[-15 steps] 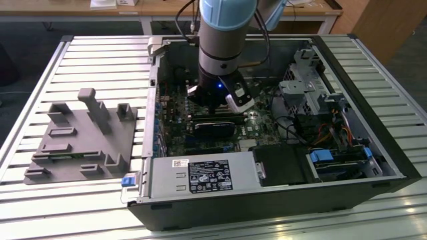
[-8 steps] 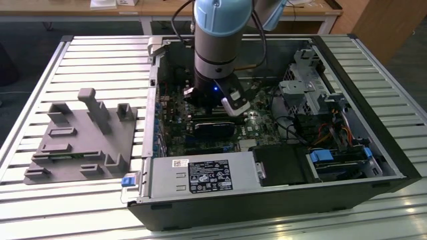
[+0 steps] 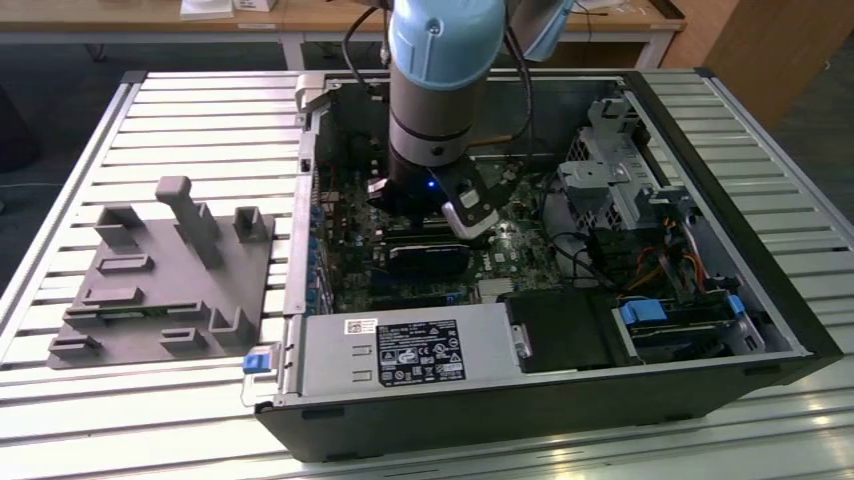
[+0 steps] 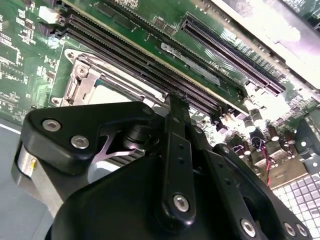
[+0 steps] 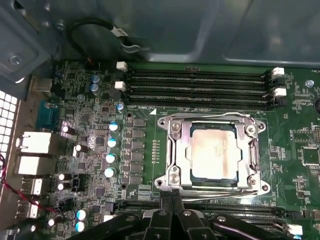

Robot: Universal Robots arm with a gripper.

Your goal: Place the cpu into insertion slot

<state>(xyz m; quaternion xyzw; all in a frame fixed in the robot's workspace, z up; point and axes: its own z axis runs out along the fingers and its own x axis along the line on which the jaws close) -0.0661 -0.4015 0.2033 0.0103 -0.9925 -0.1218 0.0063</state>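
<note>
The cpu (image 5: pixel 214 151), a flat square chip with a dull silver top, lies flat inside the insertion slot (image 5: pixel 176 150), whose silver frame and thin wire lever surround it on the green board. In the second wrist view a pale corner of the cpu (image 4: pixel 107 93) shows within the slot's frame (image 4: pixel 80 75). My gripper (image 5: pixel 172 196) hovers just beside the slot's edge, fingers shut together with nothing between them. Its black fingers (image 4: pixel 176 115) point down at the board. In the exterior view the gripper (image 3: pixel 424 250) is low inside the open computer case (image 3: pixel 787 330).
Long black memory slots (image 5: pixel 200 85) run along both sides of the socket. Capacitors (image 5: pixel 112 142) and rear ports (image 5: pixel 35 150) stand nearby. A power supply (image 3: pixel 400 350), drive cage (image 3: pixel 627 190) and cables crowd the case. A grey fixture (image 3: pixel 160 280) sits at the exterior view's left.
</note>
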